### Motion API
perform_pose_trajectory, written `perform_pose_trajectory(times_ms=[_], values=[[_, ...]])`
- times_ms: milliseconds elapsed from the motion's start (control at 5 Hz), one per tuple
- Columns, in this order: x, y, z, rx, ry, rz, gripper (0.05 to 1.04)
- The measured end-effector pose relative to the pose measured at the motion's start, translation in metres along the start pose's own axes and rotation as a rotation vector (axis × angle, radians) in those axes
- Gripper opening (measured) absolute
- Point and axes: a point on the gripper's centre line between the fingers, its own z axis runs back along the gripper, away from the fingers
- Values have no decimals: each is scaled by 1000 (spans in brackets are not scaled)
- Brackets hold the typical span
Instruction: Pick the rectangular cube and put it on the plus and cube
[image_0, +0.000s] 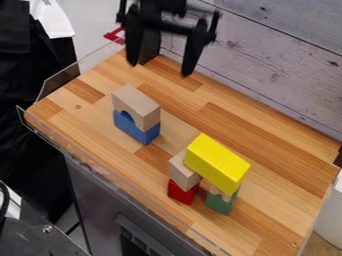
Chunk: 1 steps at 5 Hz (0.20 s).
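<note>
Yellow rectangular block (217, 162) bridges red-based stack (182, 192) and green-based stack (220, 203), presumably for support at both ends; fingers (194, 50) spread wide, empty.

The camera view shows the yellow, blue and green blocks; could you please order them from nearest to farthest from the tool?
1. Blue block: left of centre, under the wooden arch.
2. Yellow block: right of centre, raised on other blocks.
3. Green block: lower down, beneath the yellow block.

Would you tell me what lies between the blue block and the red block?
Between the blue block and red block, the camera view shows bare tabletop.
</note>
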Motion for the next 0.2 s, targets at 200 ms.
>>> perform_pose_trajectory(times_ms=[200], values=[[5, 7, -22, 44, -44, -195, 998]])
